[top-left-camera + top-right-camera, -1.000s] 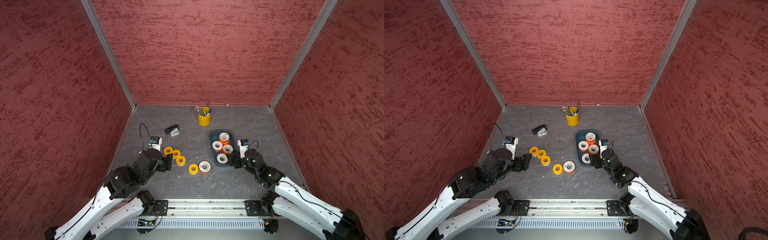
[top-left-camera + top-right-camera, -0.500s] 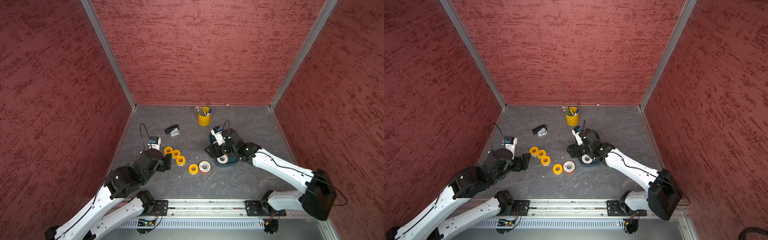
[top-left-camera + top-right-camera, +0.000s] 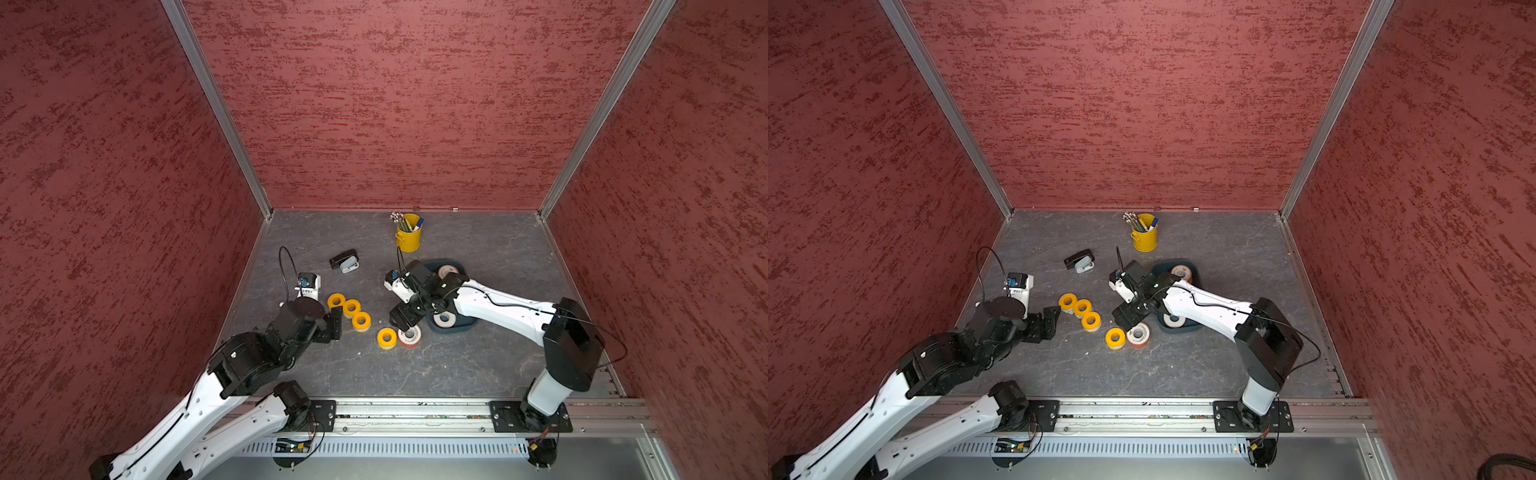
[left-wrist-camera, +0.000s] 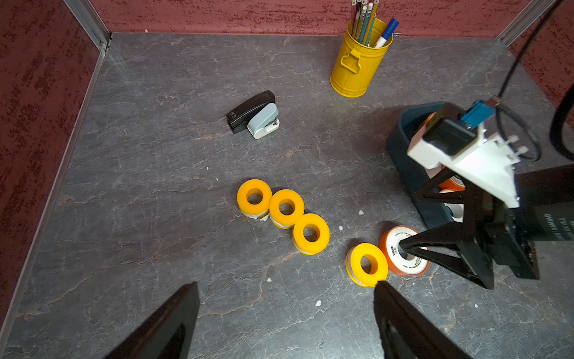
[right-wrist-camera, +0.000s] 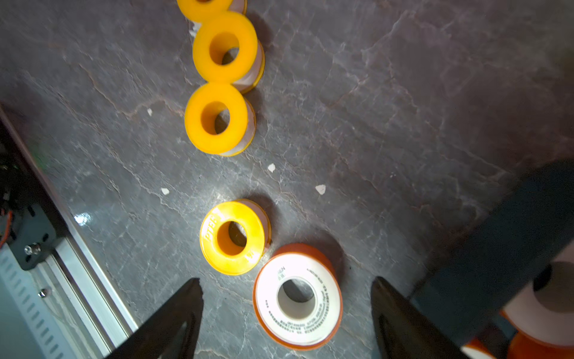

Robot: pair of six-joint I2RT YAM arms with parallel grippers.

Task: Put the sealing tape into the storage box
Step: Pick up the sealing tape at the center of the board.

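A: What is found at the left?
B: The left gripper (image 4: pixel 287 284) is held over the bare table (image 3: pixel 478 361) with its jaws spread wide and nothing grasped. Just to its right, three yellow rolls (image 3: pixel 351 308) are lined up flat and touching

A: And further right?
B: A fourth yellow roll (image 3: pixel 387 338) is laid nearer the front edge, touching an orange roll (image 3: pixel 409 335). The right gripper (image 5: pixel 285 279) is poised over that orange roll with its jaws released, one on either side of it. No grip has been made yet

A: How much has been put away?
B: In the storage box (image 3: pixel 457 328), at the right, two white-faced rolls (image 3: pixel 444 319) are shown in both top views. The middle of the box is hidden under the right arm (image 3: pixel 498 307), so the full count cannot be told. Five rolls are left on the table, so the task is judged about half done, and the orange roll is likely to be taken next
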